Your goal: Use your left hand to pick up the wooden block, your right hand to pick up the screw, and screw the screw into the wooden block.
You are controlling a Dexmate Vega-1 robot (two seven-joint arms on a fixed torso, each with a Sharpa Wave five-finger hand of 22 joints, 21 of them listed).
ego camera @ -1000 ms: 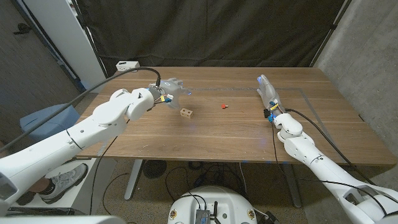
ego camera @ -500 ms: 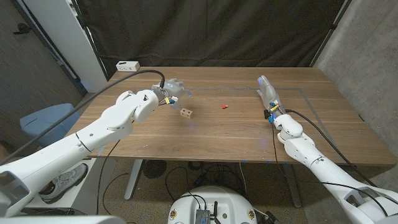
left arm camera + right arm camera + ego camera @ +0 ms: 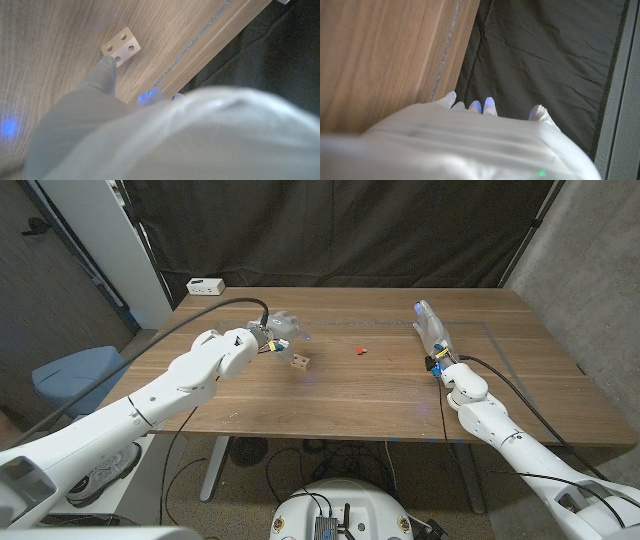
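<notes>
Two arms reach over the wooden counter (image 3: 380,395) from the near corners. The left arm stretches diagonally toward the middle, and the left hand (image 3: 277,330) hangs just to the left of and a little beyond the wooden block (image 3: 300,361), its fingers spread and holding nothing. In the left wrist view one fingertip (image 3: 106,64) points at the block's edge and looks to be touching it or nearly so; the pictures do not settle which. The block (image 3: 120,46) lies on the counter with its drilled holes showing, left of centre. The screw (image 3: 360,351), a small red piece, lies on the counter to the right of the block, well apart from it and between the two hands. The right arm runs up the right side of the counter, and the right hand (image 3: 430,327) points toward the far edge with fingers extended together, holding nothing; it is raised clear of the surface. In the right wrist view its fingertips (image 3: 489,106) reach toward the counter's far edge and the dark curtain (image 3: 545,55) behind.

Compared with a second ago, the left arm has swung farther in toward the middle and the left hand has edged closer to the block. The block, the screw and the right hand sit where they were. A white box (image 3: 207,285) rests at the far left corner.
</notes>
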